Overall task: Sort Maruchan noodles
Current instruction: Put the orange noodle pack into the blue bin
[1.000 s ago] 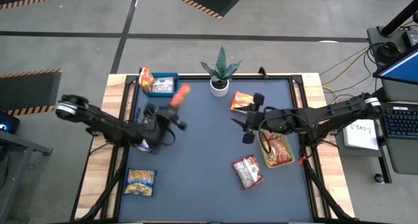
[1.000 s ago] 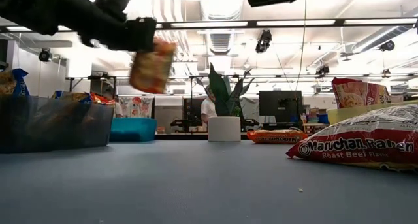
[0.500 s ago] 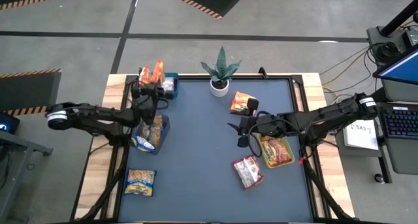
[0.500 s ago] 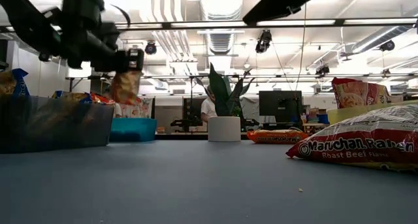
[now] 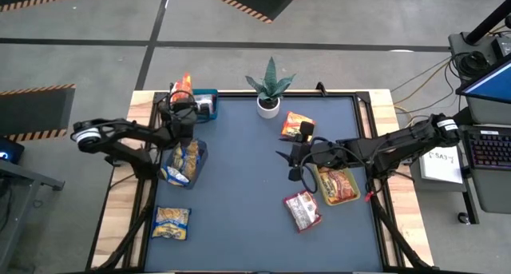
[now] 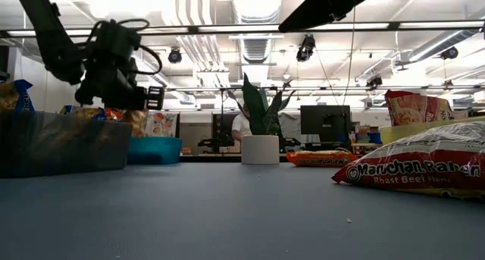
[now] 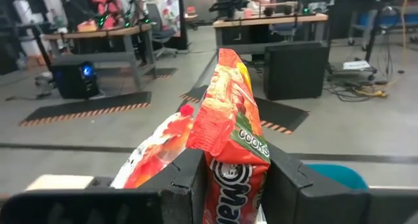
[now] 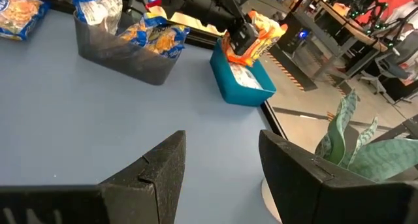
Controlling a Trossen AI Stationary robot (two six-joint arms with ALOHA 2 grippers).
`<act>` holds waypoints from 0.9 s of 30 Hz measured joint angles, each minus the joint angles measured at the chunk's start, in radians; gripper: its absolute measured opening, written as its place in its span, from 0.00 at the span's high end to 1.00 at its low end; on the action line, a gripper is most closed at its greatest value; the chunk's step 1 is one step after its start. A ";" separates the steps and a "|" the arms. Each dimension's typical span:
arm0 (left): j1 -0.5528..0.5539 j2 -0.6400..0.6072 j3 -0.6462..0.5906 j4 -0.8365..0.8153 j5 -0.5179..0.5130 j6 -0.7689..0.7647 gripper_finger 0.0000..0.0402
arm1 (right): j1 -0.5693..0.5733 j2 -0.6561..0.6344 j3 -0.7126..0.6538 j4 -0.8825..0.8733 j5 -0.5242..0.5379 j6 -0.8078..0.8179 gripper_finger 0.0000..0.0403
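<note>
Over the blue bin (image 5: 204, 103), left end effector (image 5: 186, 108) pinching an orange-red noodle packet (image 7: 230, 145), right end effector (image 5: 291, 164) spread mid-table

The big red packet (image 6: 424, 167) lying at the right of the counter in the low view reads "Maruchan Ramen" in white letters, with "Roast Beef Flavor" in smaller print beneath it. In the left wrist view, the orange-red packet (image 7: 230, 145) pinched in the left end effector (image 7: 232, 178) shows the word "COOKS" on a green band, with part of a large white word below it, too cut off to read.
</note>
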 joint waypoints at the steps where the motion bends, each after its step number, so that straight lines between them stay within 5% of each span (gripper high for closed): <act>1: 0.006 0.010 0.001 0.003 0.004 -0.018 0.78 | 0.000 0.000 0.000 0.000 0.000 0.000 0.55; 12: 0.041 0.067 0.006 0.001 0.057 -0.104 0.69 | 0.000 0.000 0.000 -0.001 0.000 0.010 0.55; 27: 0.041 0.016 0.006 -0.001 -0.002 -0.122 0.60 | 0.000 0.000 -0.015 -0.005 0.001 0.050 0.55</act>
